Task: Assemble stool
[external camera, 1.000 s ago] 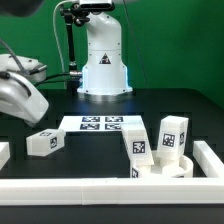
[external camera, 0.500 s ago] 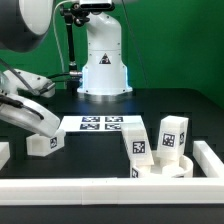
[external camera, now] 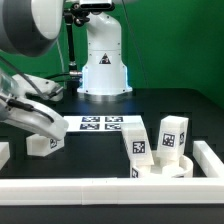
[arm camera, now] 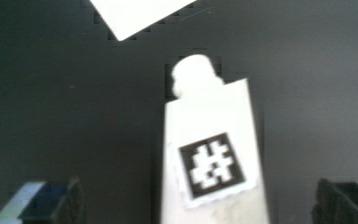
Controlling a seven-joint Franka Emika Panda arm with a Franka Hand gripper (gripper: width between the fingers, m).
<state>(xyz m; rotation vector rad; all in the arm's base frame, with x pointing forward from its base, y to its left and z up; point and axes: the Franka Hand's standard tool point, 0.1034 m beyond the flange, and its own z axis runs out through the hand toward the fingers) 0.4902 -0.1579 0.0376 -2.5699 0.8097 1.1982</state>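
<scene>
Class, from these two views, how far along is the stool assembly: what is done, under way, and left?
Apparently done: one white blocky leg and a second leg stand on the round white disc seat; how firmly seated cannot be told. In hand: the open gripper straddles the third leg, lying on the black table, not yet gripped. Left: grasp it and fit it to the seat.
</scene>
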